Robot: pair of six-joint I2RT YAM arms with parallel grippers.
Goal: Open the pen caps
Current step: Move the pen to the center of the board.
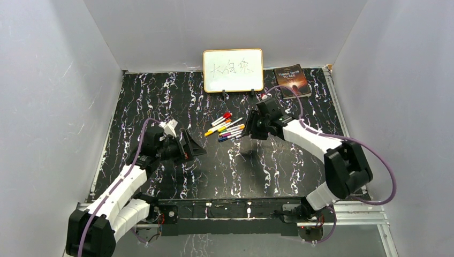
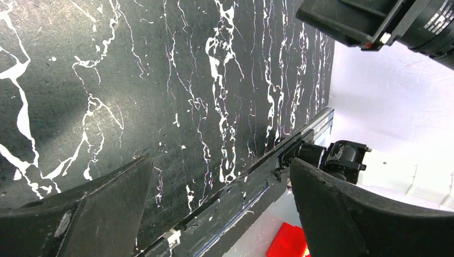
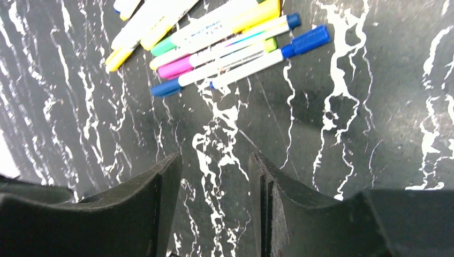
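Observation:
Several white-barrelled pens (image 1: 227, 127) lie bunched at the middle of the black marbled table, their coloured pen caps on them. In the right wrist view the bunch (image 3: 214, 48) lies at the top, with a blue cap (image 3: 308, 40), a pink cap (image 3: 176, 67) and a yellow one (image 3: 257, 13). My right gripper (image 1: 250, 128) hovers just right of the bunch. Its jaws (image 3: 215, 160) stand partly apart over bare table, a short way short of the pens, with nothing between them. My left gripper (image 1: 193, 145) is left of the pens, wide open (image 2: 220, 163) and empty.
A small whiteboard (image 1: 233, 70) stands at the back with a book (image 1: 292, 81) lying to its right. Grey walls close in three sides. The left wrist view shows the table's near rail (image 2: 235, 187) and a red object (image 2: 289, 243) below it.

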